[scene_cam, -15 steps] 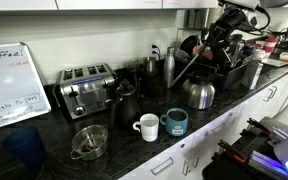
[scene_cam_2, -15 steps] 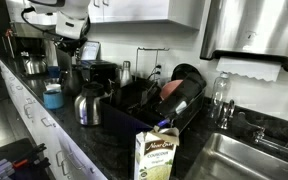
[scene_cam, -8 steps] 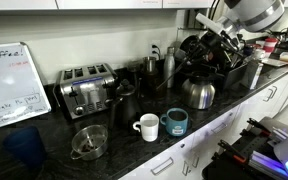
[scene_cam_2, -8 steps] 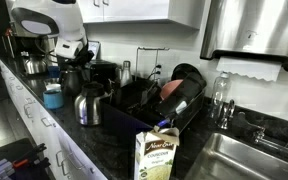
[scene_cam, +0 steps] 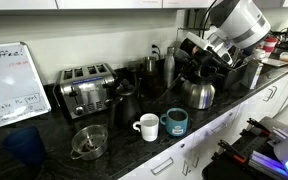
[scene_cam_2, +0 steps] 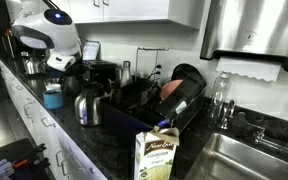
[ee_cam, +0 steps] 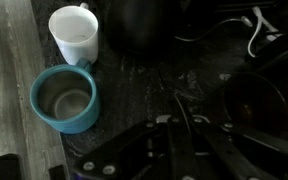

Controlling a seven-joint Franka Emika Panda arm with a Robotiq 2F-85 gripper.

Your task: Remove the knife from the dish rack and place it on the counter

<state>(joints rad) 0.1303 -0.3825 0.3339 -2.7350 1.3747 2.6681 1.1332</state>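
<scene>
Mugs: we count two, a white mug [scene_cam: 146,127] and a teal mug [scene_cam: 176,122], lower centre.
Toaster [scene_cam: 87,90]: we see one, left of centre.
Steel kettle [scene_cam: 197,94]: one.
Dish rack [scene_cam_2: 134,115]: one.
Carton [scene_cam_2: 156,157]: one, bottom centre.

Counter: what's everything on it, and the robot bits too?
counter: one, speckled black, under everything
whiteboard: one, white, counter's end
toaster: one, chrome, beside whiteboard
strainer: one, steel, before toaster
white mug: one, white, near front edge
teal mug: one, teal, beside white mug
kettle: one, steel, behind mugs
dish rack: one, black, beside sink
sink: one, steel, counter's other end
carton: one, cream, before rack
robot arm: one, white, above kettle
tool: one, black, above counter near mugs; jaws unclear
</scene>
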